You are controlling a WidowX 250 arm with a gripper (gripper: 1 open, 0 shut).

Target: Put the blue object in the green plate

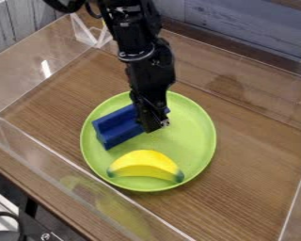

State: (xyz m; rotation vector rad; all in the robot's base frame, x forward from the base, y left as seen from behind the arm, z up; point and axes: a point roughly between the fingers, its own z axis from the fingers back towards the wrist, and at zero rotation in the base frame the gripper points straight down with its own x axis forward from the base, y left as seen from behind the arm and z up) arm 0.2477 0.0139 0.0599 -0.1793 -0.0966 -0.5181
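You have one view: a raised camera at the near side, looking down and away across the wooden table [260,141] at middling range.

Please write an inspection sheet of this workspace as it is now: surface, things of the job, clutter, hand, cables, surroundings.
Surface: brown wood-grain table, bare around the plate.
Job's things: blue object lies inside the green plate, on its left part; the arm covers its right end.
Clutter: yellow banana in the same plate, at the near rim, apart from the blue object.
Hand: hand points down over the plate, shut, right at the blue object's right end; whether it touches it I cannot tell.
Cables: black cables run along the upper arm.
Surroundings: clear plastic walls enclose the table; grey panel behind.
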